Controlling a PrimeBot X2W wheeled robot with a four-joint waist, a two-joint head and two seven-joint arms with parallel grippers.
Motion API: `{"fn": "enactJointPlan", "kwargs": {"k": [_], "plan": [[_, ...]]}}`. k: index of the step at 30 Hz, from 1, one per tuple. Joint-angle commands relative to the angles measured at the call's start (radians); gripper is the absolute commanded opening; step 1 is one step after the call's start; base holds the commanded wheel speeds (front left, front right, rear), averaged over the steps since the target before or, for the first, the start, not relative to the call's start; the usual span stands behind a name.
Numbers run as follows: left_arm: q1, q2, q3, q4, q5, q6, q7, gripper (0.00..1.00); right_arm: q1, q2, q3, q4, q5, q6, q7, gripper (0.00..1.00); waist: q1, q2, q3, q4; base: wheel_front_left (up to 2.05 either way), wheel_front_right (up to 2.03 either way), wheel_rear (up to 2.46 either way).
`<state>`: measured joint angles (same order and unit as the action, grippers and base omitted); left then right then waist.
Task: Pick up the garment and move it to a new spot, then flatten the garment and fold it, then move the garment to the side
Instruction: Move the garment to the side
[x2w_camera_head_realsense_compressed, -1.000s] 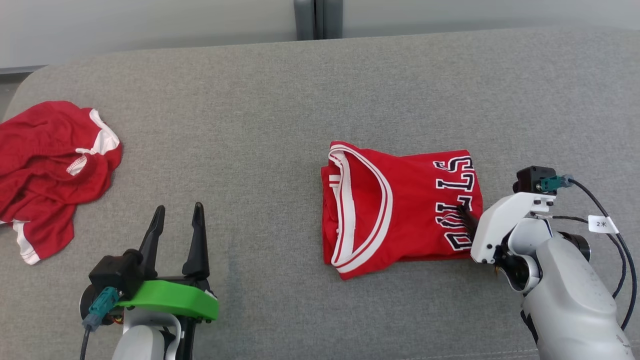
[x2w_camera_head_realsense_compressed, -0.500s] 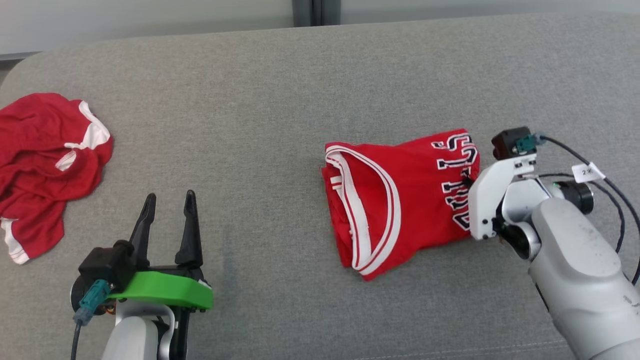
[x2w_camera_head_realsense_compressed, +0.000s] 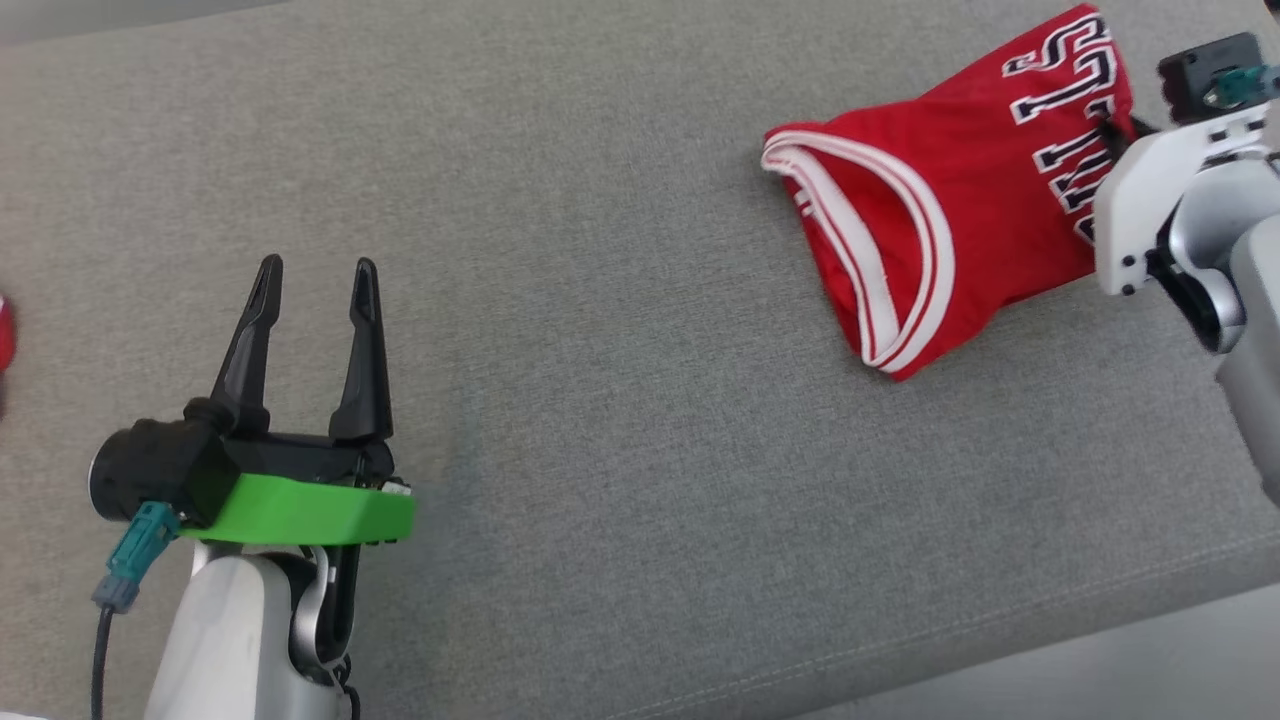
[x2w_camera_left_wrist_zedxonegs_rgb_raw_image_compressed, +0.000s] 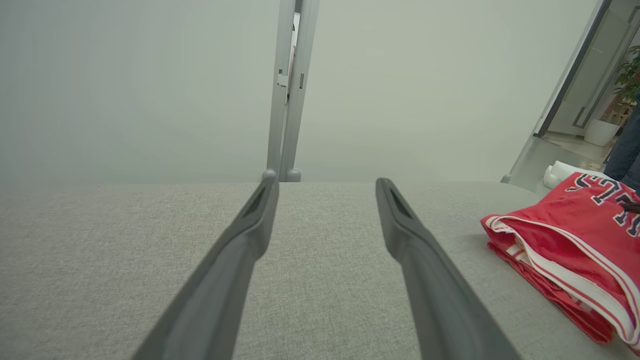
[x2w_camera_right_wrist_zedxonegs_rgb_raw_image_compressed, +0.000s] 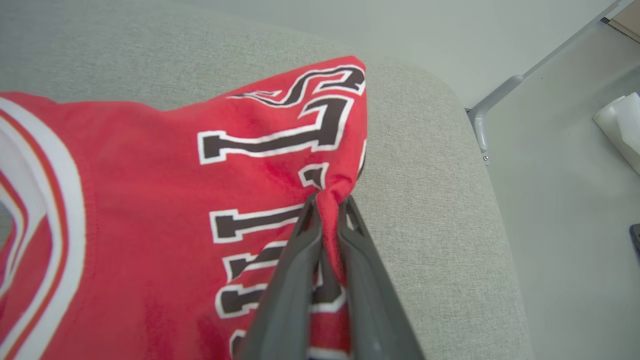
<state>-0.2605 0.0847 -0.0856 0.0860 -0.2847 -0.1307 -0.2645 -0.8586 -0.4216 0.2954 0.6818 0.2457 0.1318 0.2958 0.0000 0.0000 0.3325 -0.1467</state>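
Observation:
The garment (x2w_camera_head_realsense_compressed: 960, 200) is a folded red jersey with white trim and black lettering, lying skewed on the grey padded surface at the upper right of the head view. My right gripper (x2w_camera_head_realsense_compressed: 1110, 132) is shut on its lettered edge. In the right wrist view the gripper (x2w_camera_right_wrist_zedxonegs_rgb_raw_image_compressed: 327, 200) pinches a bunched fold of the garment (x2w_camera_right_wrist_zedxonegs_rgb_raw_image_compressed: 150, 200) between its fingers. My left gripper (x2w_camera_head_realsense_compressed: 317, 268) stands open at the lower left with nothing in it, far from the garment. The left wrist view shows this gripper (x2w_camera_left_wrist_zedxonegs_rgb_raw_image_compressed: 326, 180) open over bare fabric, with the garment (x2w_camera_left_wrist_zedxonegs_rgb_raw_image_compressed: 565, 260) off to its right.
The grey padded surface (x2w_camera_head_realsense_compressed: 600, 300) spreads across the head view, its front edge running along the lower right. A sliver of another red cloth (x2w_camera_head_realsense_compressed: 4, 335) shows at the left edge. Beyond the surface's rounded corner (x2w_camera_right_wrist_zedxonegs_rgb_raw_image_compressed: 450, 100) lies floor with a white object (x2w_camera_right_wrist_zedxonegs_rgb_raw_image_compressed: 620, 125).
The head camera has swung, shifting the whole picture. My right gripper has shut on the garment's lettered edge and pulled it up and rightward, skewing the garment. The left gripper stays open.

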Motion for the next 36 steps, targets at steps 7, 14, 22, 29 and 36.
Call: {"fn": "enactJointPlan", "kwargs": {"k": [7,14,22,29,36], "plan": [[-0.05,0.068,-0.04,-0.105,0.014,0.001,0.001,1.0,-0.092,-0.123,-0.053,0.076,-0.075,-0.002,-0.132,0.0,0.0,0.0,0.222,-0.114,0.0,0.0,0.0],[-0.049,0.109,-0.032,-0.179,0.018,0.001,0.001,1.0,-0.135,-0.207,-0.118,0.142,-0.106,-0.002,-0.212,0.0,0.0,0.0,0.293,-0.09,0.0,0.0,0.0],[-0.028,0.103,-0.019,-0.196,-0.002,0.001,0.001,1.0,-0.126,-0.246,-0.168,0.168,-0.198,-0.002,-0.296,1.0,0.0,0.0,0.29,-0.052,0.0,0.0,0.0],[-0.012,0.063,-0.01,-0.161,-0.021,0.001,0.001,1.0,-0.095,-0.224,-0.196,0.133,-0.292,-0.002,-0.38,1.0,0.0,0.0,0.203,-0.01,0.0,0.0,0.0],[0.042,0.014,0.021,-0.081,-0.029,0.001,0.001,1.0,0.02,-0.139,-0.237,0.045,-0.212,-0.002,-0.47,1.0,0.0,0.0,0.05,0.048,0.0,0.0,0.0]]}}
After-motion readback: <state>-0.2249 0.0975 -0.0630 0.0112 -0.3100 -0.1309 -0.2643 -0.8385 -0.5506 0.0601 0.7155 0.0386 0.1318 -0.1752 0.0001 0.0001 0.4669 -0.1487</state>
